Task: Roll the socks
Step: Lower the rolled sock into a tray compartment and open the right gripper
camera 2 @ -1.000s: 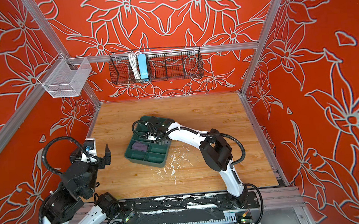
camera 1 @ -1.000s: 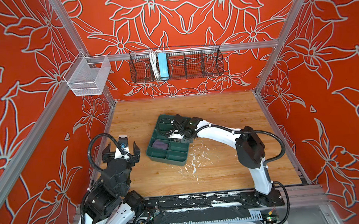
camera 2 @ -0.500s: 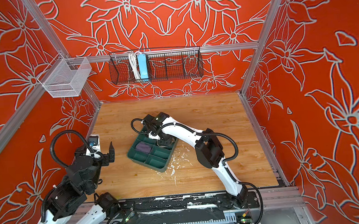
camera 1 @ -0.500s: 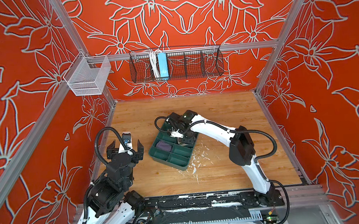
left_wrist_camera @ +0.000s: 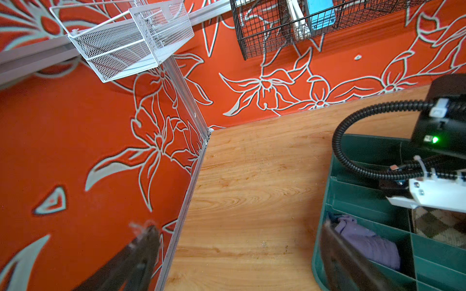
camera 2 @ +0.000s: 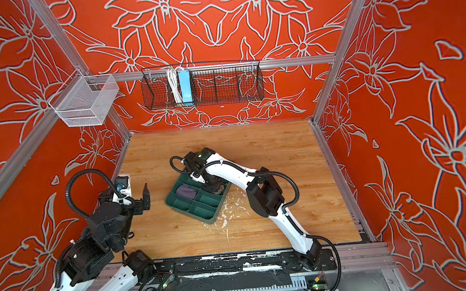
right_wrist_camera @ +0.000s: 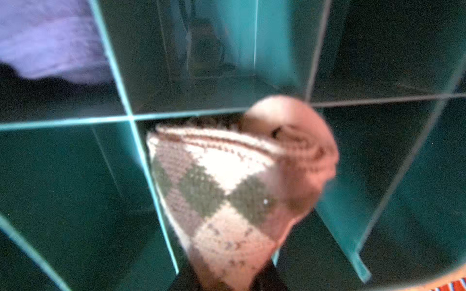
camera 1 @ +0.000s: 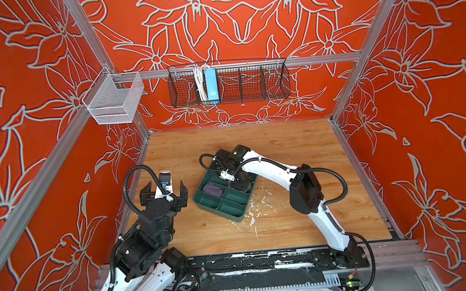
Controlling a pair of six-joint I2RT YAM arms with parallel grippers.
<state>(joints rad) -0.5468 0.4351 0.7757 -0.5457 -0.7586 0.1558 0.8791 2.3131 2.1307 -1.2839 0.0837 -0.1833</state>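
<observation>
A green divided tray (camera 1: 233, 218) (camera 2: 208, 220) lies on the wooden floor. The purple sock (camera 1: 212, 190) (camera 2: 186, 192) (left_wrist_camera: 365, 241) (right_wrist_camera: 50, 42) sits rolled in one compartment. My right gripper (camera 1: 237, 184) (camera 2: 213, 186) (right_wrist_camera: 227, 282) reaches down into the tray, shut on the rolled beige-and-brown argyle sock (right_wrist_camera: 227, 191) (left_wrist_camera: 438, 224), which hangs over the compartment beside the purple one. In both top views the gripper hides most of that sock. My left gripper (camera 1: 163, 190) (camera 2: 125, 196) (left_wrist_camera: 239, 264) stands open and empty, left of the tray.
A white mesh basket (camera 1: 113, 100) hangs on the left wall. On the back wall, a black wire basket (camera 1: 228, 82) holds a blue box and a white cable. White scuff marks (camera 1: 255, 207) lie on the floor by the tray. The left wall is close to my left arm.
My right gripper has carried the argyle sock slightly nearer. The tray slid slightly nearer. My left gripper edged toward the tray.
</observation>
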